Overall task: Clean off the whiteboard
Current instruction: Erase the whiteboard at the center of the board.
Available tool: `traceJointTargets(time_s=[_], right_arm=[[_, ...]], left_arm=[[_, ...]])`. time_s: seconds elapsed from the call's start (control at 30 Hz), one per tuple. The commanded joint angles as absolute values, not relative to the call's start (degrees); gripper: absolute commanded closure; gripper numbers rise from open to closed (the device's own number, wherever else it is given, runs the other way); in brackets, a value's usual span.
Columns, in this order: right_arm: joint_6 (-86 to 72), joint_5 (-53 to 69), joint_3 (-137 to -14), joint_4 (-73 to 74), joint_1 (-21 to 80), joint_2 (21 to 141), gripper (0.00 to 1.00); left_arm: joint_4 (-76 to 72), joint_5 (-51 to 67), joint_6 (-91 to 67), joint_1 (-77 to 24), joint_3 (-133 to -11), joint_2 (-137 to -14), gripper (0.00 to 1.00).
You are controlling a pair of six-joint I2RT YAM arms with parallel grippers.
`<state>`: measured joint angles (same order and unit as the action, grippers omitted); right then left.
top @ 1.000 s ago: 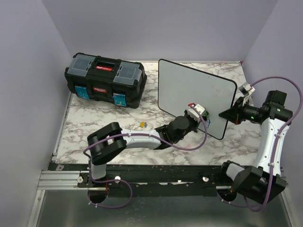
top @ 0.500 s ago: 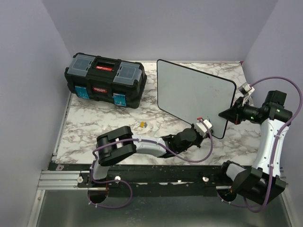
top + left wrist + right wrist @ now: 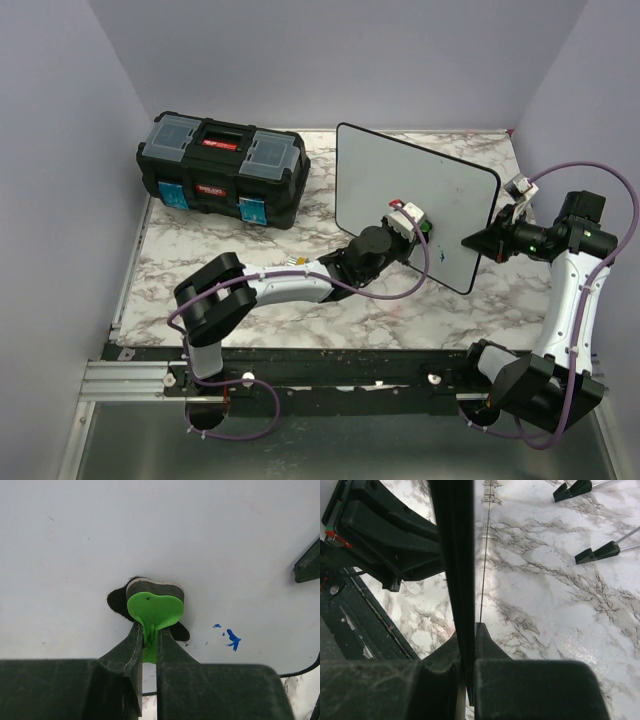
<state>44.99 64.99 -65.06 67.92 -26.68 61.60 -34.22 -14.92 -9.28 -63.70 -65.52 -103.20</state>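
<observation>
Marble table [image 3: 200,250], lilac walls [image 3: 330,60]. Left gripper [image 3: 150,635] pinches a green eraser [image 3: 154,607] against the whiteboard [image 3: 150,530], with illegible blue marks [image 3: 231,637] just right. Right gripper [image 3: 467,645] clamps the board's rim.

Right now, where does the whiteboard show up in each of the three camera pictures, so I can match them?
Top external: the whiteboard stands on edge, right of centre.
Left wrist: its white face fills nearly the whole picture, behind the green eraser.
Right wrist: edge-on, a dark vertical strip left of centre.
Shared landmark: the marble table, in the left wrist's bottom right corner and across the right wrist view.
</observation>
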Motion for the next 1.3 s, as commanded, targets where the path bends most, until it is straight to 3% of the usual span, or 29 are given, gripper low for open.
traceJointTargets(time_s=[0.0,0.37,0.93,1.27], right_arm=[[43.06,77.05,-65.17,71.72,-25.88,60.38,0.99],[43.01,77.00,-65.21,71.63,-25.86,60.14,0.99],[43.42,77.17,-65.24,71.89,-25.87,59.57,0.99],[43.20,76.99,-65.21,71.76,-25.90,59.91,0.99]], left_arm=[[-36.51,-14.87,-10.90,-64.32,-66.06,-103.24,1.00],[-34.94,-13.07,-10.99,-74.58,-74.14,-108.96,1.00],[-34.01,-15.80,-14.62,-62.31,-62.05,-105.90,1.00],[-32.64,-14.11,-14.09,-70.66,-69.82,-108.52,1.00]])
